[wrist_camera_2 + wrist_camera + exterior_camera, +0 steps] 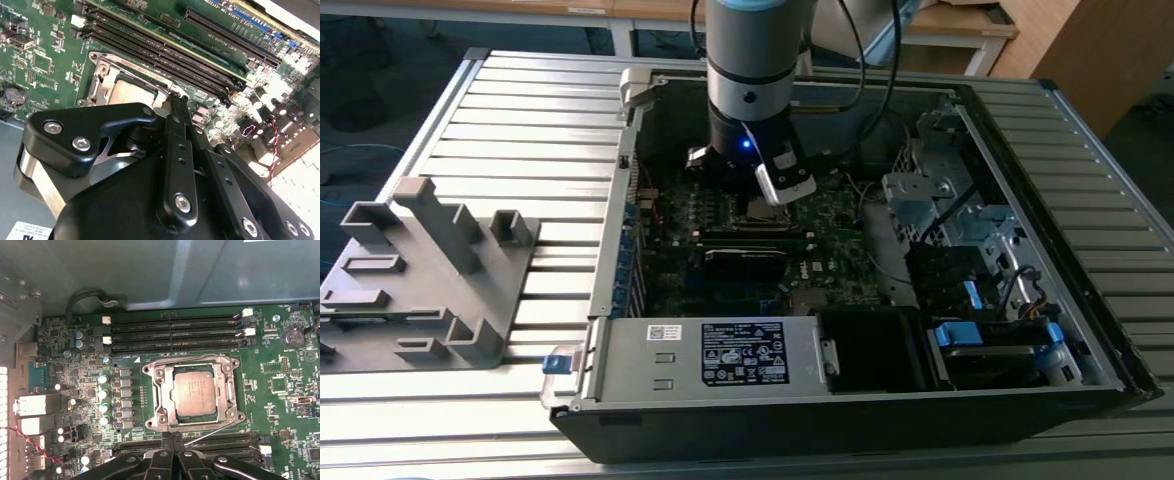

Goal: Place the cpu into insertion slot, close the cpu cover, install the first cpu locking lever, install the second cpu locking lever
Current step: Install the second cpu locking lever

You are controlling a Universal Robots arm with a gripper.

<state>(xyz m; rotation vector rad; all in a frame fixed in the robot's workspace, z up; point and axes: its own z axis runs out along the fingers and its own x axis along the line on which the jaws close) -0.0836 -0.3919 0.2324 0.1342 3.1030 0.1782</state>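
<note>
In the first wrist view the tool (172, 440) has its fingers pressed together, gripping nothing, their tips at the near edge of the insertion slot (194, 393) by a thin locking lever (212, 432) that lies slantwise; the cpu (195, 395) sits flat and square in the slot, mid-frame; the cpu cover (227, 390) lies down around it.

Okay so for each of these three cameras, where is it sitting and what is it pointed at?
Exterior view: off the arm, above the open black computer case, looking down; the grey arm reaches inside.
First wrist view: on the arm, facing the dark green circuit board, the grey-bronze square cpu in the silver-rimmed insertion slot; the gripper closed.
Second wrist view: behind the gripper, oblique.
Both wrist views share socket and gripper.
</note>
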